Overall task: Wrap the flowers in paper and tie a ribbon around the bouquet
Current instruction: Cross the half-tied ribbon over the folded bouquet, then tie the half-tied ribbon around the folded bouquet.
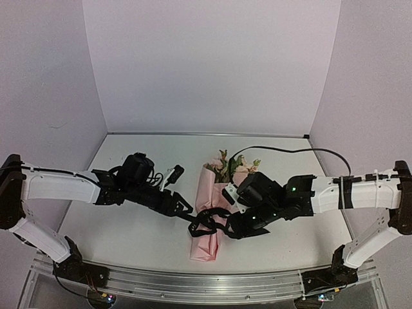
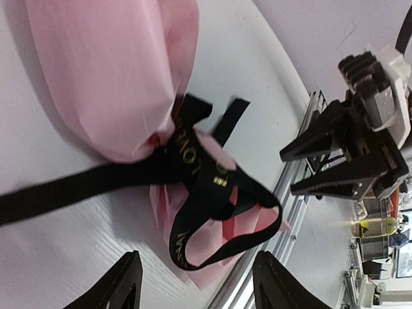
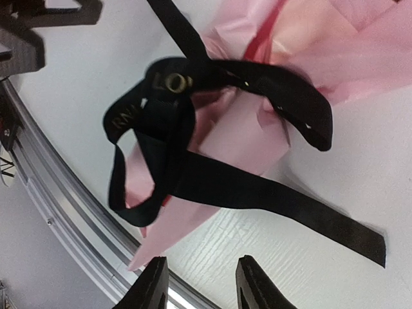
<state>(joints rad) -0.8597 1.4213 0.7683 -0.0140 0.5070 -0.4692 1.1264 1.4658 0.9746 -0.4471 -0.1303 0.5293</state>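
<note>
The bouquet (image 1: 207, 193) lies mid-table as a slim pink paper (image 2: 109, 71) cone, with the flowers (image 1: 228, 166) at its far end. The black ribbon (image 2: 193, 167) with gold lettering is tied round the narrow lower part of the paper (image 3: 244, 129) in a loose knot with loops, and one long ribbon (image 3: 270, 199) tail trails across the table. My left gripper (image 2: 196, 283) is open just left of the knot, holding nothing. Just right of the knot, my right gripper (image 3: 201, 286) is open too, its fingers apart over bare table. In the top view both grippers, left (image 1: 185, 207) and right (image 1: 230, 226), flank the ribbon (image 1: 207, 225).
An aluminium rail (image 1: 206, 283) runs along the table's near edge, close below the cone's tip. A black cable (image 1: 290, 151) curves across the far right of the table. White walls close in the back and both sides.
</note>
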